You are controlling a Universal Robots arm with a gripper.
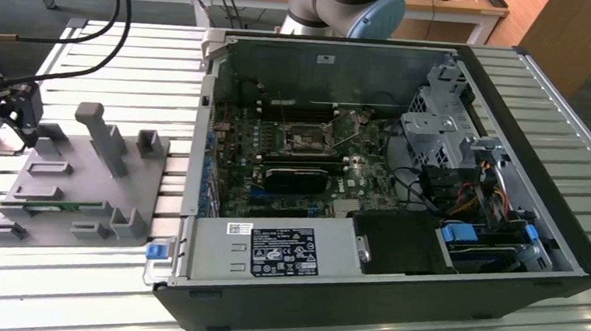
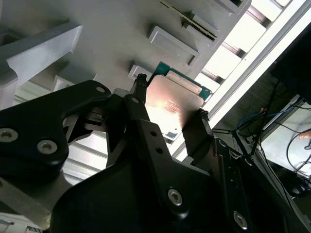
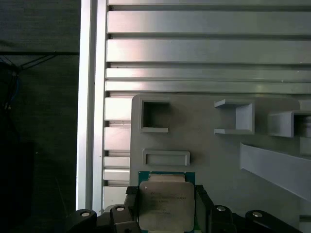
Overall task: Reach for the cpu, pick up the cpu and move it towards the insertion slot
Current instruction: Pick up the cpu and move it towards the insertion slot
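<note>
The cpu [image 3: 166, 206] lies silver face up between the two black fingers [image 2: 140, 99] of the hand [image 3: 166, 195]; in both wrist views the fingers press against two opposite edges of the chip, so the hand is clenched on it; a strip of its green rim [image 2: 181, 76] shows past the metal top; whether it has left the surface under it cannot be told. Under it is a grey holder plate [image 3: 209, 155] with raised pockets; the cpu is at the plate's edge, just beside a shallow rectangular pocket [image 3: 166, 158]. The plate lies on a slatted metal counter [image 1: 69, 282]. In the exterior view the hand [image 1: 17, 126] hangs over the plate's far corner, at about 9 o'clock from the open computer case [image 1: 369, 311]; the insertion slot [image 1: 306, 140] sits on the green board [image 1: 362, 182] inside the case, well apart from the hand, toward 3 o'clock of it; the arm's base [image 1: 349, 5] stands at 12 o'clock of the case.
</note>
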